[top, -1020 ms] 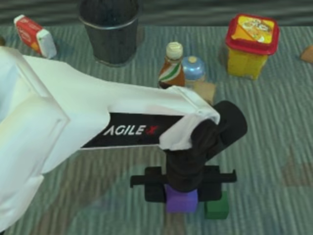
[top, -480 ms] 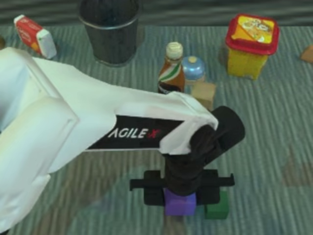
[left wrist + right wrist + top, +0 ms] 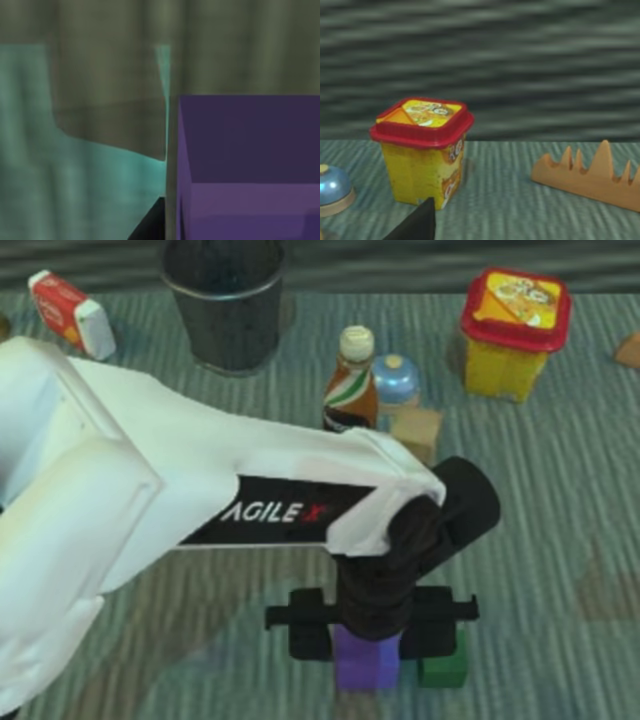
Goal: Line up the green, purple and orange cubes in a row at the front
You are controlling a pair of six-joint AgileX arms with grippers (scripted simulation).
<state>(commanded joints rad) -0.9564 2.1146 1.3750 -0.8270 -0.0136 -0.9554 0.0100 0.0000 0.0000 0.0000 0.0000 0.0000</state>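
Observation:
The purple cube [image 3: 366, 665] stands at the table's front middle, and the small green cube [image 3: 443, 670] sits right beside it on its right. My left gripper [image 3: 370, 640] hangs straight over the purple cube, open, with a finger on each side. In the left wrist view a thin strip of table shows between the one visible dark finger [image 3: 150, 227] and the purple cube [image 3: 250, 165]. The orange cube is out of view. My right gripper [image 3: 462, 230] is parked off the top view, open, holding nothing; only one dark fingertip [image 3: 422, 222] shows.
At the back stand a dark metal bucket [image 3: 225, 300], a sauce bottle [image 3: 351, 380], a blue bell [image 3: 396, 378], a tan wooden block [image 3: 418, 430], a red-lidded yellow tub [image 3: 514, 330] and a red-and-white carton [image 3: 70, 312]. A toothed wooden piece [image 3: 592, 175] lies at the far right.
The left arm has shifted slightly. More of the purple cube now shows below the gripper, a little nearer the front edge. The green cube has not moved.

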